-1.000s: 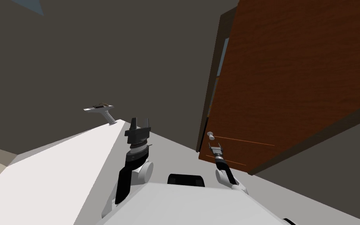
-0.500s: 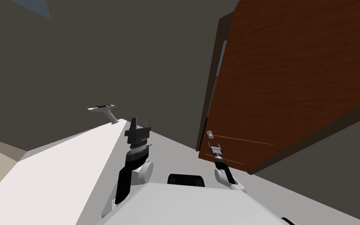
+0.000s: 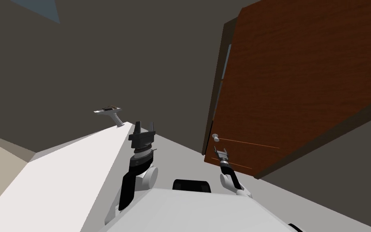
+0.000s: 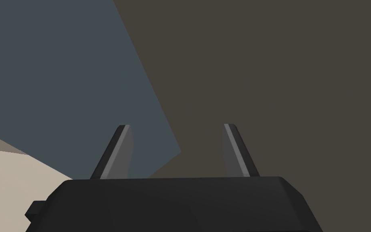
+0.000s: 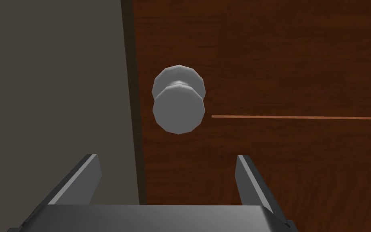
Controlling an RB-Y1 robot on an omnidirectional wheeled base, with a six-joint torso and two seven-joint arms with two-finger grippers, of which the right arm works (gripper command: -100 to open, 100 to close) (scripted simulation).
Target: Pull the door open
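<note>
Closest to you, the left end effector (image 3: 143, 125) points up, just beside the edge of the white bench (image 3: 60, 173). Its two fingers (image 4: 120, 153) are spread wide and nothing is between them.

On your right, the right end effector (image 3: 221, 153) sits low in front of the door. Look at the right wrist view and you see its two fingers (image 5: 82, 175) spread wide too, and they hold nothing. The right end effector (image 5: 167, 156) points at the door knob (image 5: 178, 104).

The knob is round and light grey. It is a little way past the fingertips, in line with the gap between them, and the fingers do not touch it. In the head view you find the knob (image 3: 216, 138) just above the right end effector, low down by the door's near edge.

The door (image 5: 281, 60) is dark red-brown wood. A thin orange line (image 5: 301, 117) runs across it from beside the knob. In the head view the door (image 3: 293, 80) rises tall, and a dark frame (image 3: 217, 92) runs along its edge. A thin pale blue strip (image 3: 225, 60) shows between the two.

Farther off, at the far end of the bench, a small light grey thing (image 3: 110, 112) with a flat top stands on a slanted stem. Behind it all is a dark grey-brown wall (image 3: 100, 60).
</note>
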